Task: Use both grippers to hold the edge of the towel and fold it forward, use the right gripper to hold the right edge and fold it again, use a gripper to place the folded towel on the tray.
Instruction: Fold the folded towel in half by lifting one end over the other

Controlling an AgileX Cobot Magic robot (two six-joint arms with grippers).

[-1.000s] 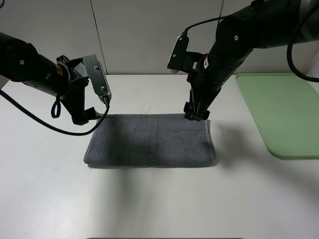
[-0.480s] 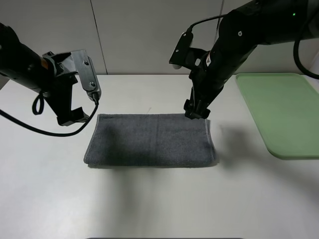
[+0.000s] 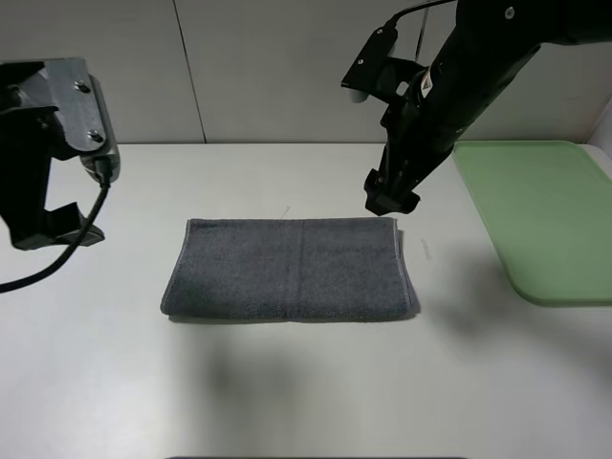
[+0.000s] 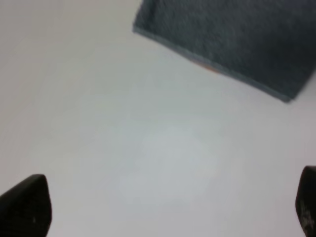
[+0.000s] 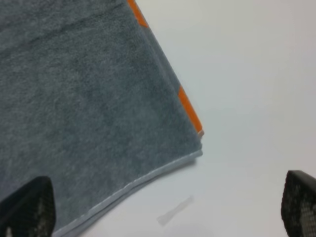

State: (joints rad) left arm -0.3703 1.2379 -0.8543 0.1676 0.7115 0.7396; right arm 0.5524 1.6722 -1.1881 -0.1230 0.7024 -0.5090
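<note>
Towel (image 3: 292,270) is in neither claw. The right gripper (image 3: 390,202) has its two black fingers (image 5: 24,207) spread wide with nothing between them. In the right wrist view only the towel's corner and bare table (image 3: 306,402) show in the gap. This gripper hangs high above the towel's far right corner, clear of the cloth, and its arm rises up and away from that corner. The left gripper (image 4: 165,207) also has its fingers (image 4: 24,205) set far apart and grips nothing. In its wrist view there is only bare table between them, with the towel's corner well beyond the tips. It is raised well off the towel's left end, level with the far side of the cloth.

The towel lies flat on the table, folded to a wide dark grey rectangle. Its long axis runs left to right across the exterior high view, and its short ends face the two arms. The right edge (image 3: 403,268), a thin light grey hemmed strip, closes off the end nearest the right gripper. In the right wrist view an orange band (image 5: 190,111) peeks out along the side that meets that hem at the corner. The tray (image 3: 540,215), pale green, lies to the right of the towel, well apart from it, with nothing on the part that shows.
</note>
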